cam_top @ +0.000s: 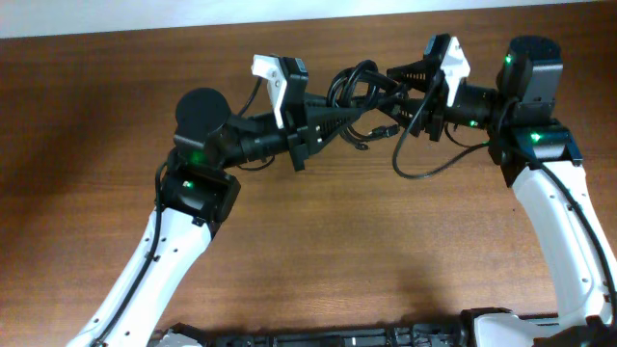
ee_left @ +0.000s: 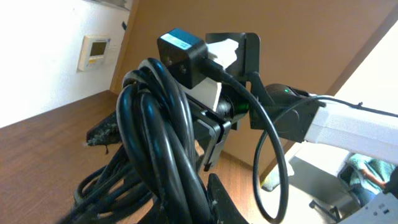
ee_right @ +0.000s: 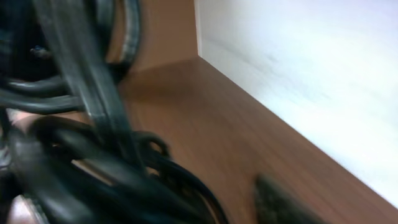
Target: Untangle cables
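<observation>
The cables [cam_top: 357,89] hang as a knotted black bundle above the far part of the table, between my two grippers. My left gripper [cam_top: 371,108] reaches in from the left and is shut on the bundle. In the left wrist view the thick strands of the cables [ee_left: 155,137] fill the space between its fingers [ee_left: 222,200]. My right gripper [cam_top: 395,79] comes in from the right at the bundle's far side. The right wrist view is blurred. In it the cables [ee_right: 81,124] lie to the left, and one finger [ee_right: 280,200] stands apart from them with bare table between.
A loose black wire loop [cam_top: 424,166] from the right wrist camera droops over the brown table [cam_top: 318,241]; the same wire loop [ee_left: 273,174] shows in the left wrist view. The table's far edge meets a white wall [ee_right: 298,56].
</observation>
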Action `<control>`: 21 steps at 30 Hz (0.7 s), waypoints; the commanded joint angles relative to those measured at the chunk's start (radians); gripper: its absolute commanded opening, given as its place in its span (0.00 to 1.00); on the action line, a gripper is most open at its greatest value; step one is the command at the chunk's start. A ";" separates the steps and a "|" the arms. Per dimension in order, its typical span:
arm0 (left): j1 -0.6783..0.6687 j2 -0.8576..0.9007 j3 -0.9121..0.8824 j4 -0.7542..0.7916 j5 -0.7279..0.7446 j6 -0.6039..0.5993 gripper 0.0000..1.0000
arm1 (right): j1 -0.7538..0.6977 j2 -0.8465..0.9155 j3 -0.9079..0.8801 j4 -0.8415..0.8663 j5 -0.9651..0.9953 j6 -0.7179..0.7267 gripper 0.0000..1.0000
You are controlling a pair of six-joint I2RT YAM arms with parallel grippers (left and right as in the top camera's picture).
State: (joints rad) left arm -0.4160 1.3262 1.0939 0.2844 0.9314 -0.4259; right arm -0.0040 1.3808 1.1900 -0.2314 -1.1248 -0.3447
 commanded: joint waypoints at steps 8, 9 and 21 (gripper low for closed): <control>0.050 -0.018 0.011 -0.032 -0.038 0.039 0.99 | -0.127 -0.026 0.002 -0.015 -0.232 0.170 0.04; 0.077 -0.018 0.011 -0.051 -0.037 0.039 0.99 | -0.169 -0.026 0.002 -0.015 -0.293 0.171 0.04; 0.134 -0.016 0.011 -0.144 0.046 0.117 0.84 | -0.191 -0.026 0.002 -0.006 -0.427 0.211 0.04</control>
State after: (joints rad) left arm -0.2790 1.3247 1.0954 0.1387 0.9573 -0.3389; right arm -0.2390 1.3769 1.1900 -0.2481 -1.5112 -0.1436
